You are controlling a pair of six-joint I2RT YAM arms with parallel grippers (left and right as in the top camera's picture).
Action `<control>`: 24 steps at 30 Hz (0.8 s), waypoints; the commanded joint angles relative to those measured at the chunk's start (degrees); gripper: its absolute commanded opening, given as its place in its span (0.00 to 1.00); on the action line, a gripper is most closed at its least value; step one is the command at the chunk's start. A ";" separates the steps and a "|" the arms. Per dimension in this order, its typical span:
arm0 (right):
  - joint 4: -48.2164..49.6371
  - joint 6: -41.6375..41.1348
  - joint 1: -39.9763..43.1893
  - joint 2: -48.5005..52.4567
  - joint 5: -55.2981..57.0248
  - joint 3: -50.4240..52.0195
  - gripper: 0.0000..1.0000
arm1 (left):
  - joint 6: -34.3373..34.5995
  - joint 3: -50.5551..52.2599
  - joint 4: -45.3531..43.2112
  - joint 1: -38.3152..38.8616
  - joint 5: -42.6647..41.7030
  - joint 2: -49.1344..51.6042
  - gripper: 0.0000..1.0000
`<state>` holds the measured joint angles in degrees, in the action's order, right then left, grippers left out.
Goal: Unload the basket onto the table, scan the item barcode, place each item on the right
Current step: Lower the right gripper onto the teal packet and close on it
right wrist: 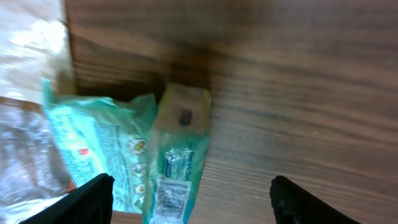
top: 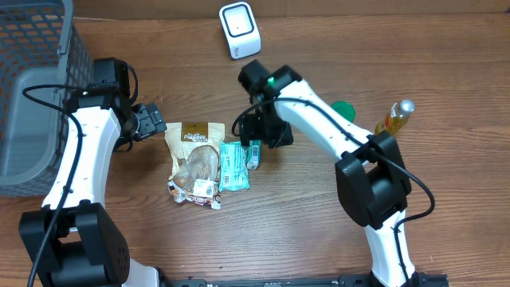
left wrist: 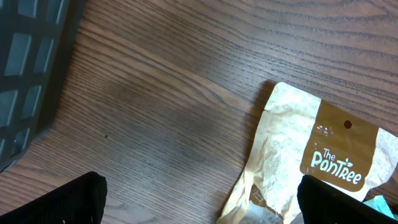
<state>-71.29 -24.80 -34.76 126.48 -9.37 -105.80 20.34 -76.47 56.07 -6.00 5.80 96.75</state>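
Right gripper [top: 261,135] hovers over the slim teal packet [right wrist: 179,149], fingers spread either side of it, not touching. The packet lies mid-table, just right of a wider teal pack [top: 233,167] and the Pantree pouch [top: 194,137]. Left gripper [top: 151,121] is spread wide and empty, left of the pouch. White scanner [top: 240,30] sits at the far edge.

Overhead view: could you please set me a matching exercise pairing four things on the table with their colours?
Things:
1. scanner
2. basket
3. bottle
4. packet

Colours:
A. grey
B. teal
C. yellow
D. white

Pairs: 1-D, 2-A, 3-C, 4-B
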 commanded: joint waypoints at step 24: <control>7.76 -3.96 -3.37 -2.27 2.86 4.59 0.90 | -1.27 -0.26 -0.02 0.02 -0.07 -1.29 1.00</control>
<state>-63.81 -28.47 -38.28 126.45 -6.81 -101.38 20.34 -76.47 56.07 -6.00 5.80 96.75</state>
